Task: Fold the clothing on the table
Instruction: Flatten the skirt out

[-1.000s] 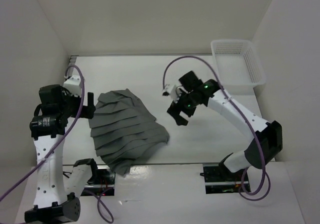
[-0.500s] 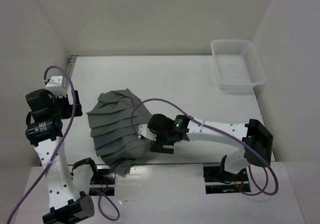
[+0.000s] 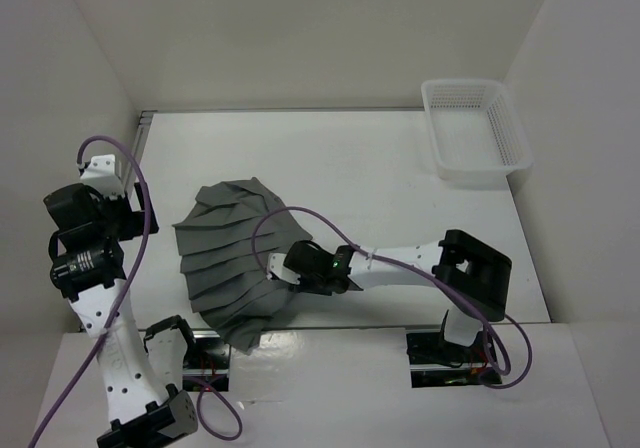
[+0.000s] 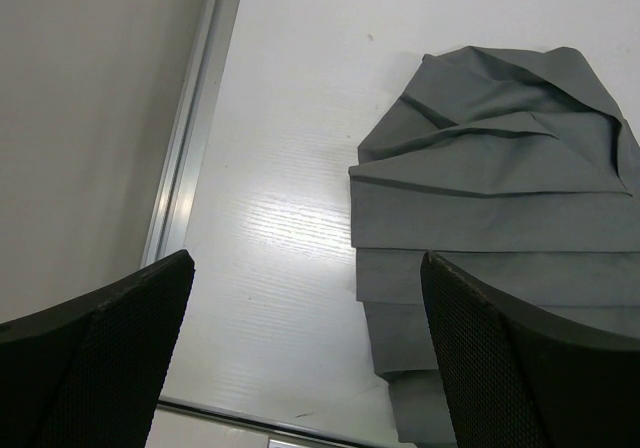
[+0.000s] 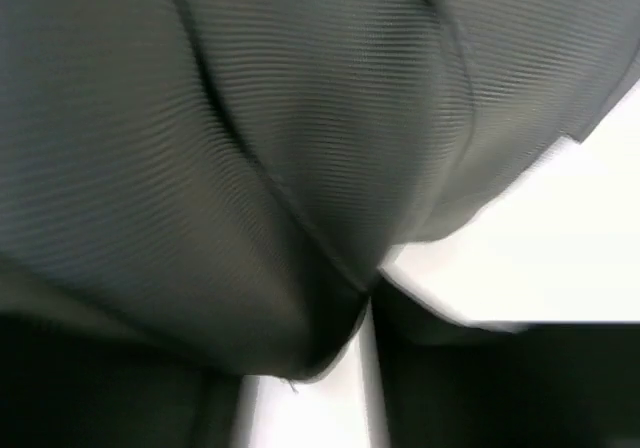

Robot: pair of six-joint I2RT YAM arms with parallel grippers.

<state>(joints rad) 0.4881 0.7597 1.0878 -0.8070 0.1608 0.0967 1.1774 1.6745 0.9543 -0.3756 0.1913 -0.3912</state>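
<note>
The clothing (image 3: 235,263), a dark grey pleated skirt, lies fanned out on the white table (image 3: 390,168) at the left near side. My right gripper (image 3: 287,268) is low at its right edge. In the right wrist view the blurred fabric (image 5: 250,118) fills the frame, and its hem hangs into the gap of the right gripper (image 5: 310,368), whose dark fingers (image 5: 500,388) stand apart with white table showing between them. My left gripper (image 3: 130,216) hovers left of the skirt. In the left wrist view that gripper (image 4: 308,263) is open and holds nothing, with the skirt (image 4: 490,198) ahead to the right.
A white mesh basket (image 3: 475,133) stands at the far right corner. A thin metal rail (image 4: 190,138) runs along the table's left edge beside the white wall. The right arm's purple cable (image 3: 300,213) arcs over the skirt.
My right arm swung from mid-table down to the skirt's right edge, and its fingers have come closer together around the hem. The left arm pulled back a little to the left.
</note>
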